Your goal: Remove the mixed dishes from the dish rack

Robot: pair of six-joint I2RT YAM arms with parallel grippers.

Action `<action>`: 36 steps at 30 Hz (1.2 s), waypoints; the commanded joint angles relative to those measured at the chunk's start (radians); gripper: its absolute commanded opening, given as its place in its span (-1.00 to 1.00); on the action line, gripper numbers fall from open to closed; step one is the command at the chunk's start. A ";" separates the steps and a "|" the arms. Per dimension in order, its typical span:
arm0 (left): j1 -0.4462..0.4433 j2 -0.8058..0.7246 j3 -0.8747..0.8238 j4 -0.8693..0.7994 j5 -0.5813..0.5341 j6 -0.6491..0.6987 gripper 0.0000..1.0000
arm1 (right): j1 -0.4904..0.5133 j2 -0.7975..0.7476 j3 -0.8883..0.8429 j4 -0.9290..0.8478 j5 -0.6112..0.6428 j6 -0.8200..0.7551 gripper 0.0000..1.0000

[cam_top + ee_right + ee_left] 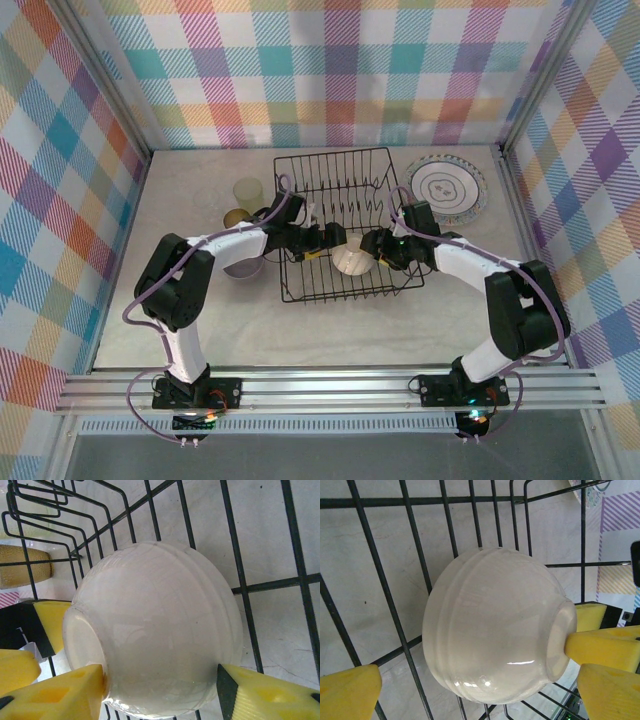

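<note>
Comes to one black wire dish rack (330, 153) mid-table, one cream bowl (352, 260) inside its near part, and one ringed plate (447, 188) flat on the table (200, 330) at the far right. Adds two cups left of the rack, one pale yellow-green cup (248, 190) farther back and one amber cup (237, 217) nearer, plus one greyish rounded item (243, 268) half hidden under the left arm (225, 243), kind unclear.

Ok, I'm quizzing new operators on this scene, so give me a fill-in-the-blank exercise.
The dish rack holds one cream ___. The ringed plate lies on the table to the rack's ___. The pale yellow-green cup stands to the rack's ___.
Missing: bowl; right; left.
</note>
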 commanded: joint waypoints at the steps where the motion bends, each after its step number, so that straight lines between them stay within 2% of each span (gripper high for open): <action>1: 0.007 0.001 -0.026 0.045 0.024 -0.035 0.99 | -0.022 0.003 -0.032 -0.056 0.014 0.015 0.20; 3: 0.007 -0.015 -0.069 0.114 0.021 -0.062 0.99 | -0.024 0.004 -0.035 -0.050 0.009 0.017 0.19; 5: 0.007 -0.019 -0.072 0.109 0.006 -0.072 0.99 | -0.024 0.006 -0.036 -0.049 0.005 0.017 0.18; 10: 0.017 0.039 -0.026 0.095 0.100 -0.130 0.99 | -0.031 0.004 -0.045 -0.039 -0.001 0.021 0.16; 17: 0.012 0.032 -0.043 0.112 0.102 -0.118 0.99 | -0.049 -0.013 -0.074 -0.018 -0.016 0.028 0.05; 26: -0.002 0.031 -0.010 0.042 0.110 -0.065 0.99 | -0.063 -0.004 -0.101 0.027 -0.047 0.048 -0.01; 28: -0.004 0.035 -0.007 0.042 0.114 -0.064 0.99 | -0.065 -0.003 -0.093 0.013 -0.052 0.034 0.08; 32: -0.003 0.047 -0.003 0.050 0.119 -0.068 0.97 | -0.064 -0.033 -0.069 -0.057 0.005 0.005 0.43; 36: -0.003 0.054 -0.003 0.061 0.121 -0.075 0.96 | -0.063 -0.041 -0.070 -0.067 0.001 0.024 0.53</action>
